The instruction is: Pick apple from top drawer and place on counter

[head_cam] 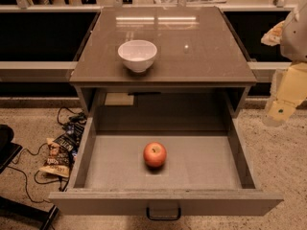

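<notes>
Hanging beside the cabinet's right side, gripper [282, 110]: pale, outside the drawer's right wall, touching nothing; it is spread wide open. Apple [155, 155]: red, alone on the floor of the top drawer [206, 162], well to the gripper's left and lower in the view, about mid-drawer, apart from every wall. Top drawer: standing open, handle [163, 213] on its front panel, left of and below the gripper. Counter [201, 56]: glossy top, left of and above the gripper in the view. White bowl [137, 55]: upright on the counter near its front edge, well left of the gripper. Snack packets [60, 155]: on the floor, far left, beyond the drawer. Step in hand, by judgement: the reach toward the apple, which is not yet held. Next move calls for crossing left over the drawer's right wall, coming down on the apple from above, and closing across its widest part; the counter surface beside the bowl looks a fit landing place.
</notes>
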You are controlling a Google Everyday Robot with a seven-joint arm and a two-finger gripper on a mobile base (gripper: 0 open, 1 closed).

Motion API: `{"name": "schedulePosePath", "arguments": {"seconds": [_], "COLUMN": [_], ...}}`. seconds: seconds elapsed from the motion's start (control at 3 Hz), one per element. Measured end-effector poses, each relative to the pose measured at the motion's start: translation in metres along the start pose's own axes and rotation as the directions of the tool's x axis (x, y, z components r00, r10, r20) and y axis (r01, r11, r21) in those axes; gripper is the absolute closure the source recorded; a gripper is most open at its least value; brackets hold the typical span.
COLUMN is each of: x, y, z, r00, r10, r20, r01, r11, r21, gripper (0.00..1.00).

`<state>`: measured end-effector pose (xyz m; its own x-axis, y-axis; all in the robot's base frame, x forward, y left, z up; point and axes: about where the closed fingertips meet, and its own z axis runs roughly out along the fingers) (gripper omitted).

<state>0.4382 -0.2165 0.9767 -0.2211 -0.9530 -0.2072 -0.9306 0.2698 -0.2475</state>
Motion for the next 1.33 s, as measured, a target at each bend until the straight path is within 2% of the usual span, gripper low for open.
{"name": "schedulePosePath", "arguments": {"seconds": [0.33, 0.67, 1.0, 1.33], "x": [0.0, 0.002, 0.005, -0.005], "y": [0.0, -0.003, -0.002, -0.005], "z": [0.0, 0.017, 0.053, 0.089], "r00": [1.0, 0.999, 0.987, 0.951], "r10": [0.0, 0.02, 0.04, 0.042], "r20": [0.0, 0.047, 0.156, 0.306], "r01": [0.0, -0.019, -0.033, -0.026], "r11": [1.0, 0.9996, 0.9981, 0.9981], "r21": [0.0, -0.019, -0.051, -0.055], "gripper": [0.0, 0.0, 0.0, 0.0]}}
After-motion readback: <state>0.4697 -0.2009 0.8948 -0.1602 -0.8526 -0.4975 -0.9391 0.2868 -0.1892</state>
